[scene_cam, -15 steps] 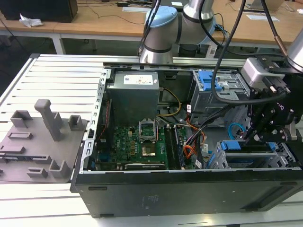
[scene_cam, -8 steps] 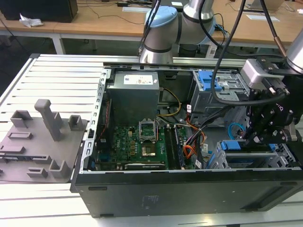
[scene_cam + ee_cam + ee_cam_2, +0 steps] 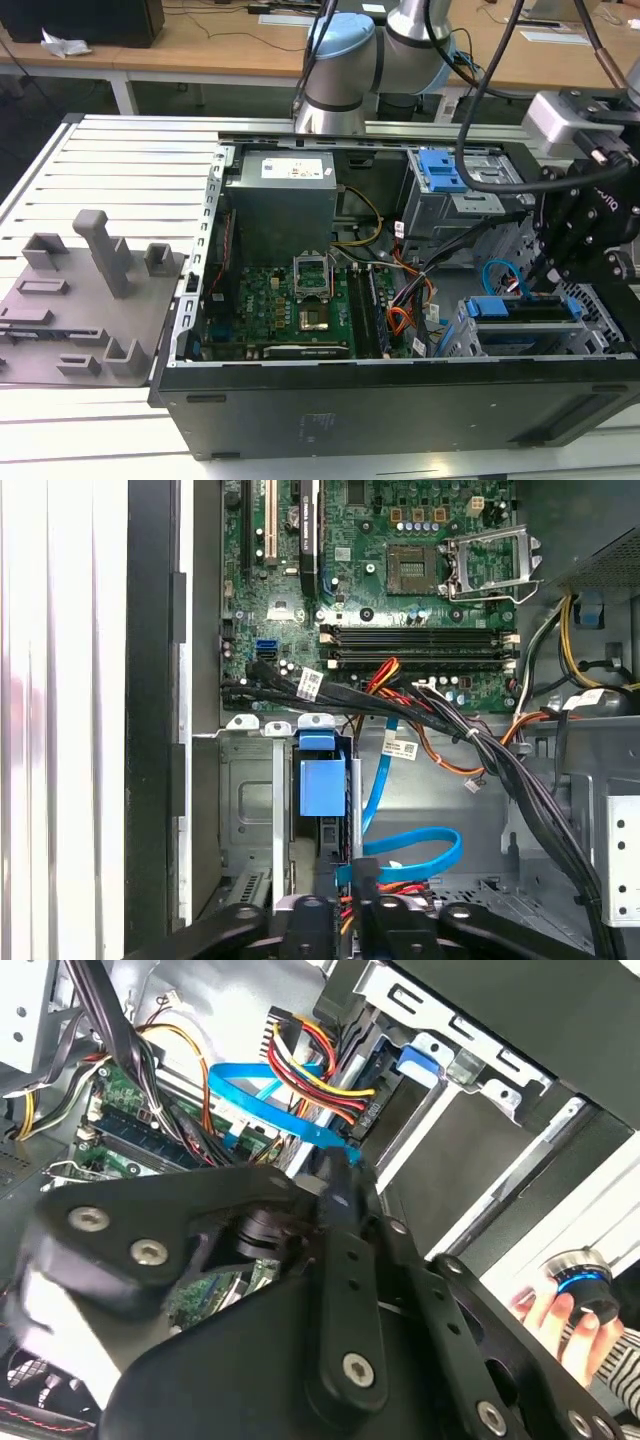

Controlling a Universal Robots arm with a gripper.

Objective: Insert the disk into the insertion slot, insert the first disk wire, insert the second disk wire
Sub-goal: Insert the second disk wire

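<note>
gripper (image 3: 553, 262): black fingers down over the drive cage at the exterior view's right, pinched on the dark connector end of the second disk wire (image 3: 262, 1098); in both wrist views the fingertips meet right at that plug.
second disk wire: flat light-blue cable, loops from the plug across the case floor and up to the motherboard (image 3: 400, 570) in the first wrist view.
disk (image 3: 522, 309): already seated in the insertion slot (image 3: 468, 335); blue carrier edge shows along its top.
first disk wire: red/yellow/black bundle (image 3: 305, 1065) runs to the rear of the drive, just beside the blue plug; can't tell if fully seated.
other cage: taller grey cage with blue latch (image 3: 440, 170), well behind.
person: a hand (image 3: 560, 1325) on a knob at the edge of the second wrist view.
</note>
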